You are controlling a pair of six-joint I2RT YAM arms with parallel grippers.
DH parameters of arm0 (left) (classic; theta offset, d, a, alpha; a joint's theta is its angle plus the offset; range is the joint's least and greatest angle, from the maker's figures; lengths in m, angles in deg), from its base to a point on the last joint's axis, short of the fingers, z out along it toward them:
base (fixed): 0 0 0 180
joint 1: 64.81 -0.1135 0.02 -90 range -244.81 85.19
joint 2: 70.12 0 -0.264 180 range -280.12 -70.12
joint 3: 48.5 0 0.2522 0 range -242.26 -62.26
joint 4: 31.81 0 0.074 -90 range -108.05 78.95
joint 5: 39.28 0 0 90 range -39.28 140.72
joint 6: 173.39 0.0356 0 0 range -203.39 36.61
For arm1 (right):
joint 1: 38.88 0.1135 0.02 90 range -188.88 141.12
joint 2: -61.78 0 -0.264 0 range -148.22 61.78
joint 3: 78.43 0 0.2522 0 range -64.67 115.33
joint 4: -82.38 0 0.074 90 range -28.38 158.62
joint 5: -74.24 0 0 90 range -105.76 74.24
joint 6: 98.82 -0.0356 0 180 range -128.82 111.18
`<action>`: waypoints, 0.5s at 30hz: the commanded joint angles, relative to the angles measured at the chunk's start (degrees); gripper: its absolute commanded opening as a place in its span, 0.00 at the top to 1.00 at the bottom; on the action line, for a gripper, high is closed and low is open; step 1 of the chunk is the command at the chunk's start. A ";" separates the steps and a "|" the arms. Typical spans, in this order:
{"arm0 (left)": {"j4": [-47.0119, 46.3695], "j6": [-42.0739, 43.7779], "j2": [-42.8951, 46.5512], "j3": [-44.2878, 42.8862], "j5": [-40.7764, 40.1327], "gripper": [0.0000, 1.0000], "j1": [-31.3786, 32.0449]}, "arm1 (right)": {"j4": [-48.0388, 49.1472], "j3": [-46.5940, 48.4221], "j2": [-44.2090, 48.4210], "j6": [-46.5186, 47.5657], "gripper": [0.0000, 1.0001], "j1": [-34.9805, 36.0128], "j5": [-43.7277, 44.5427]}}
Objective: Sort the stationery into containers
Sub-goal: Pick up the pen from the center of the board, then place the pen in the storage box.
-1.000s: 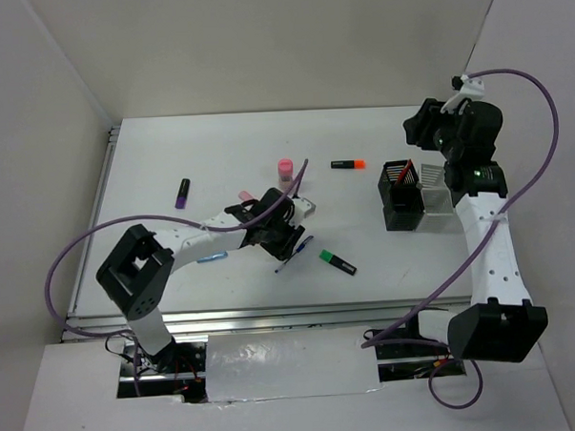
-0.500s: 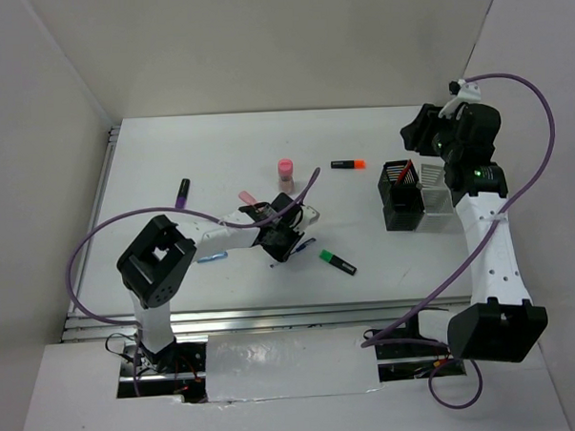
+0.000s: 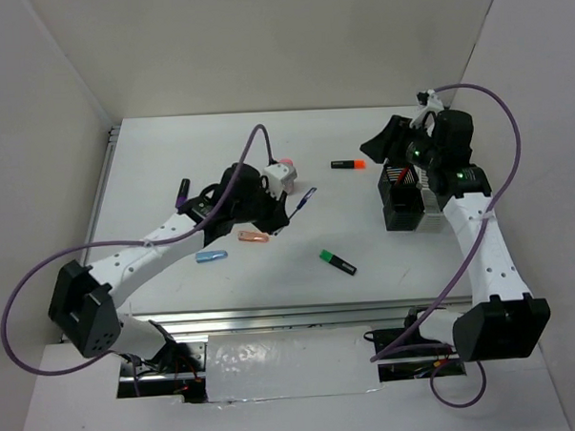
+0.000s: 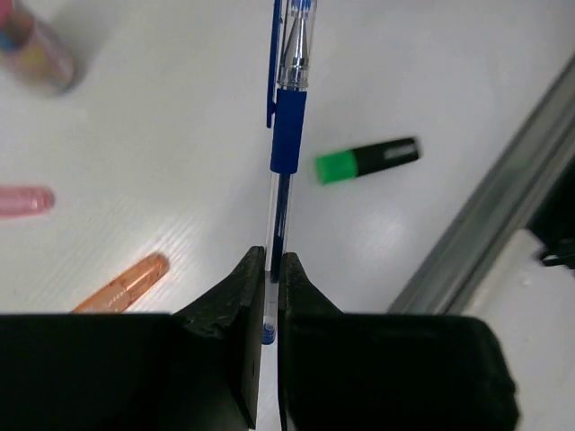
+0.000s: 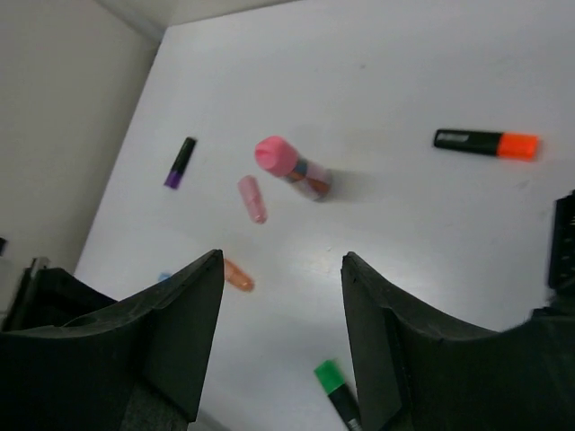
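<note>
My left gripper (image 3: 280,216) is shut on the blue pen (image 3: 302,201), held clear of the table. The left wrist view shows the pen (image 4: 287,126) pinched at its tail end between the fingertips of the gripper (image 4: 272,269). Below lie a green/black highlighter (image 4: 367,160), an orange cap piece (image 4: 121,285) and a pink cap piece (image 4: 22,200). My right gripper (image 3: 369,151) hangs open and empty left of the black mesh cup (image 3: 398,199), which holds a red pen (image 3: 401,173). The white tray (image 3: 432,202) stands against the cup's right side.
On the table lie an orange/black highlighter (image 3: 347,163), a green one (image 3: 337,261), a purple one (image 3: 182,191), a blue cap piece (image 3: 211,257), an orange cap piece (image 3: 254,237) and a pink-capped cylinder (image 5: 292,167). Walls close in on the left, back and right.
My left gripper closed on the blue pen and raised it off the table, almost straight up. My right arm swung left past the cup, its jaws a little wider.
</note>
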 commanded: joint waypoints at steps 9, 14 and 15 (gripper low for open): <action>-2.04 -5.86 -0.01 -11.42 6.77 1.00 2.46 | 5.57 -1.00 -7.40 -16.19 0.31 8.17 -18.78; -2.21 -6.74 -1.68 -12.48 7.21 1.00 2.55 | 7.76 -1.61 -7.76 -18.21 0.31 10.20 -22.56; -2.30 -6.74 -1.69 -12.57 7.21 1.00 2.55 | 8.20 -1.79 -7.76 -18.56 0.32 10.20 -23.00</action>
